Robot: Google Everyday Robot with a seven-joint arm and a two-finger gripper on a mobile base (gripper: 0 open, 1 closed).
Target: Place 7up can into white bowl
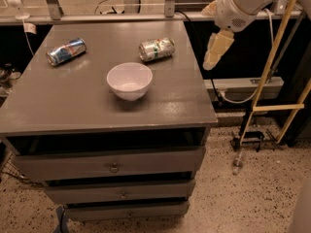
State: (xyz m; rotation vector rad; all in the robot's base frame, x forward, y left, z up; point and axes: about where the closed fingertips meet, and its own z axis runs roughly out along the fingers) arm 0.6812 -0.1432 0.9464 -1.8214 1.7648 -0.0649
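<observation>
view: high front, down onto cabinet [87, 106] | hand [214, 52] upper right

The gripper [210, 63] beside the table [73, 98]; arm [248, 1] cropped above.

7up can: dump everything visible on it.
The 7up can is a small silver metal can with a green and white label and a touch of red. It lies on its side on the grey cabinet top, toward the back right, long axis roughly left to right. Only the top touches it. The white bowl sits in front of it, apart. The gripper hangs beyond the cabinet's right edge, clear of the can.
</observation>
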